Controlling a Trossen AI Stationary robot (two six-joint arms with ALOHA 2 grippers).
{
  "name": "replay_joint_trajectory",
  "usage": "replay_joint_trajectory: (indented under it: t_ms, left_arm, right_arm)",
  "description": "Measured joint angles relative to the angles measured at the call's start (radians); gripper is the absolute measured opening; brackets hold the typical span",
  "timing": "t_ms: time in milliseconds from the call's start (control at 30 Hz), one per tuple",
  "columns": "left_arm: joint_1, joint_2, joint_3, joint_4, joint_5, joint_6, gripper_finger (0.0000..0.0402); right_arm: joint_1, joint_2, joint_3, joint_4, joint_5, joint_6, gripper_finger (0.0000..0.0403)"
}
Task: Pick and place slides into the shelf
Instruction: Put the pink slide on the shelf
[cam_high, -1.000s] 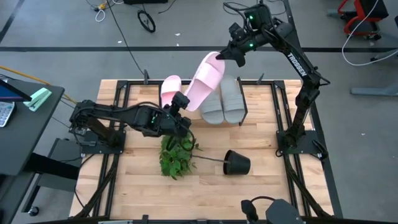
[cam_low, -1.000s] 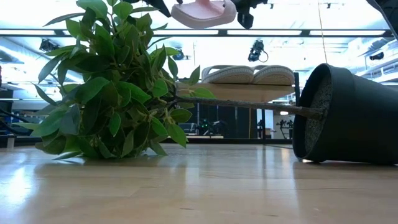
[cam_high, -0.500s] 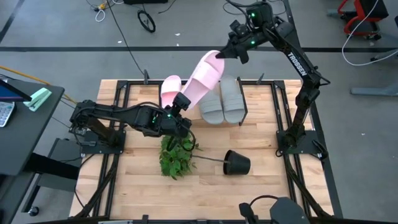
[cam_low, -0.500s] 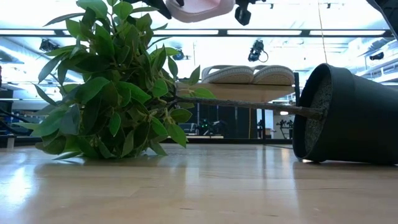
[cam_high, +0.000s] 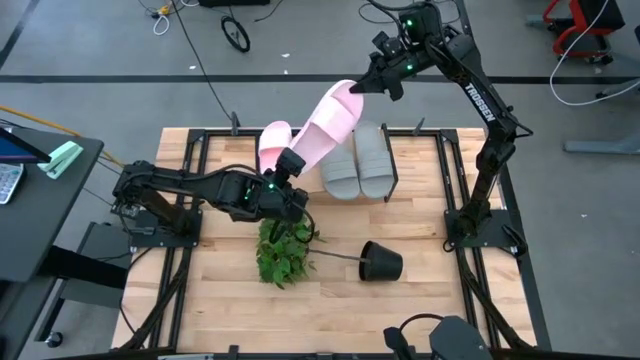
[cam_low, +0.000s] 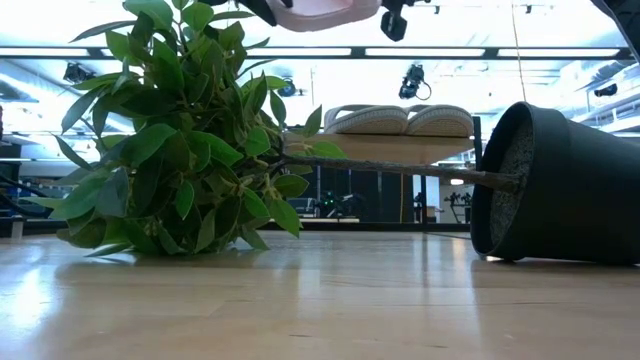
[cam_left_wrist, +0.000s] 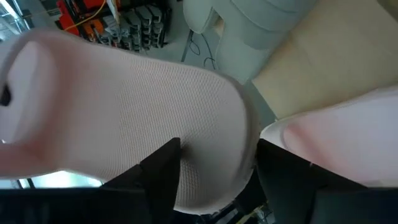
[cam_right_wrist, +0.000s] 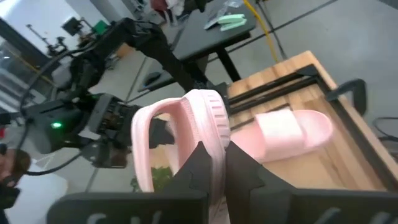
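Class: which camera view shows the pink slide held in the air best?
The high view: the raised pink slide shows whole, between both grippers. The right wrist view shows its strap end, the left wrist view only its sole close up, and the low view just its underside at the frame's top.

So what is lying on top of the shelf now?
On the shelf lie two grey slides and one pink slide. The raised pink slide hides part of them and the board between.
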Motion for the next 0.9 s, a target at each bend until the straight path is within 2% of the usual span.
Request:
replay_joint_trajectory:
  t_ms: [333, 533, 633, 900]
  left_arm:
    - [-0.011, 0.001, -0.001, 0.052, -0.032, 0.051, 0.0132]
    - [-0.024, 0.001, -0.001, 0.068, -0.089, 0.037, 0.0076]
    - [-0.033, 0.001, -0.001, 0.074, -0.092, 0.025, 0.0047]
    - [-0.048, 0.001, -0.001, 0.086, -0.131, -0.125, 0.0044]
  right_arm:
    - [-0.006, -0.001, -0.008, -0.095, 0.107, -0.079, 0.0023]
    - [-0.006, -0.001, -0.008, -0.108, 0.132, -0.09, 0.0024]
    - [-0.004, 0.0, -0.009, -0.113, 0.167, -0.117, 0.0044]
    - [0.01, 0.001, -0.01, -0.167, 0.309, -0.299, 0.0121]
